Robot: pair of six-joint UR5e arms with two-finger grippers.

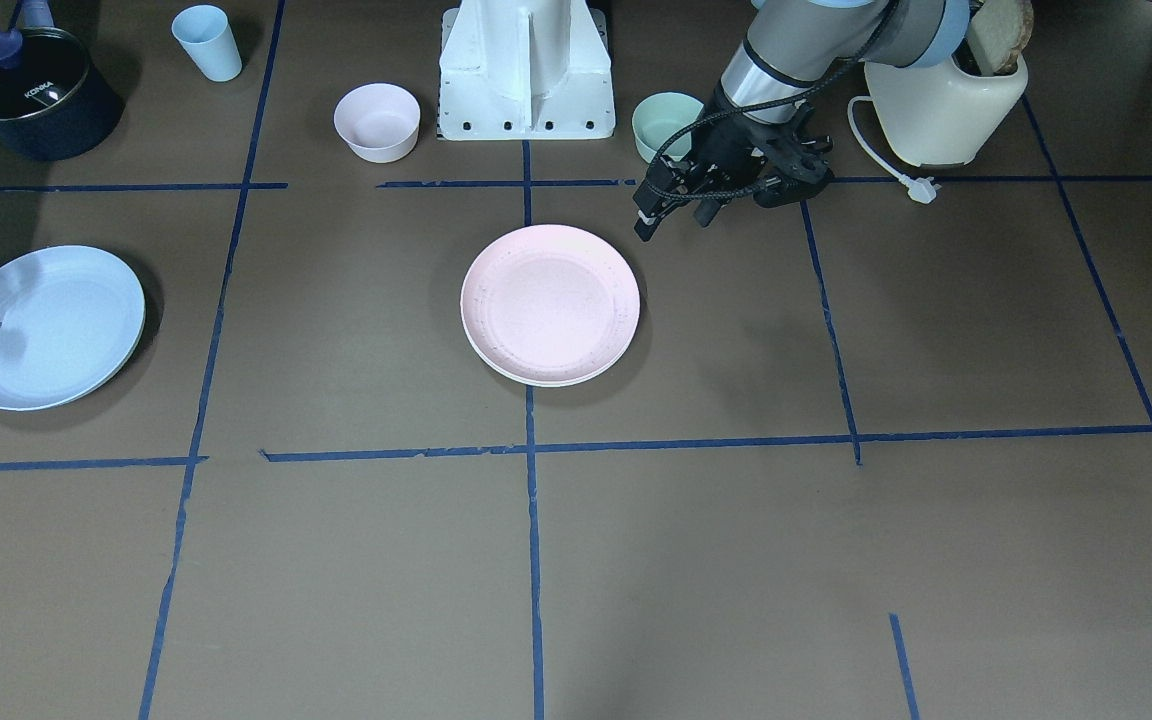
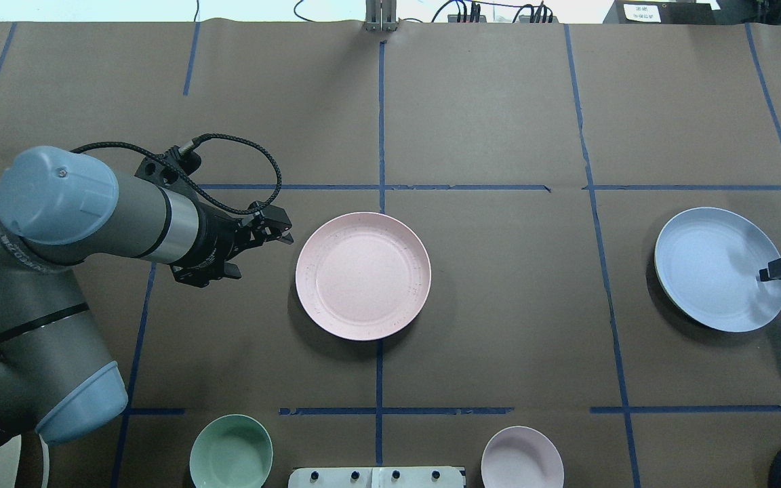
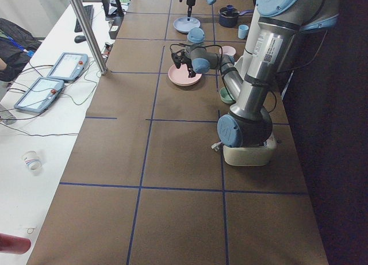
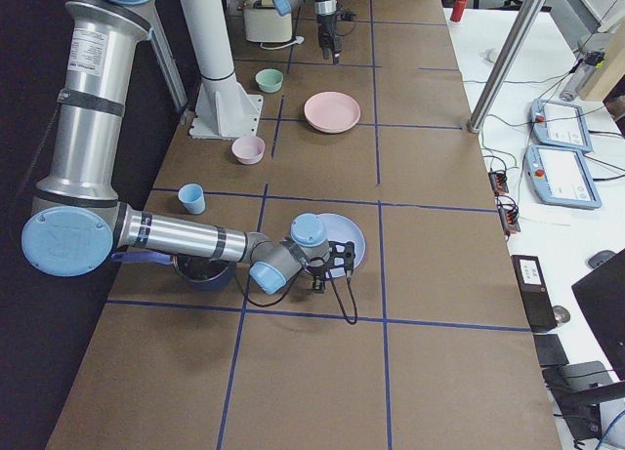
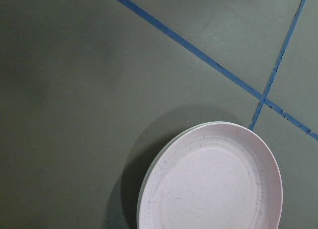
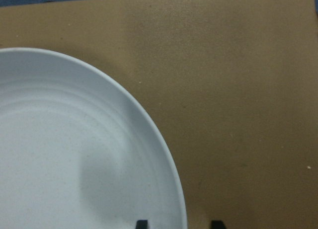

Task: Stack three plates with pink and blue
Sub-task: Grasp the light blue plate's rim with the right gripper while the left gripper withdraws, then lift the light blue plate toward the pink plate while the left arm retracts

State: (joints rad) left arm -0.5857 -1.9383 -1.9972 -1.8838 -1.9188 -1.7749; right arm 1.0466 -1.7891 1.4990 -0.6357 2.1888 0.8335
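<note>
Two spread fingertips (image 6: 141, 223) of the right pincer (image 6: 179, 223) straddle the rim of the blue plate (image 6: 59, 154).

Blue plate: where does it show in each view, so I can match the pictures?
Front-facing: blue plate at the left edge, mid-height.
Overhead: right side.
Exterior left: far end, top centre, small.
Exterior right: lower centre, at the near arm's tip.
Left wrist: not in it.
Right wrist: fills the left half.
Shared landmark: the right gripper at its rim.
</note>
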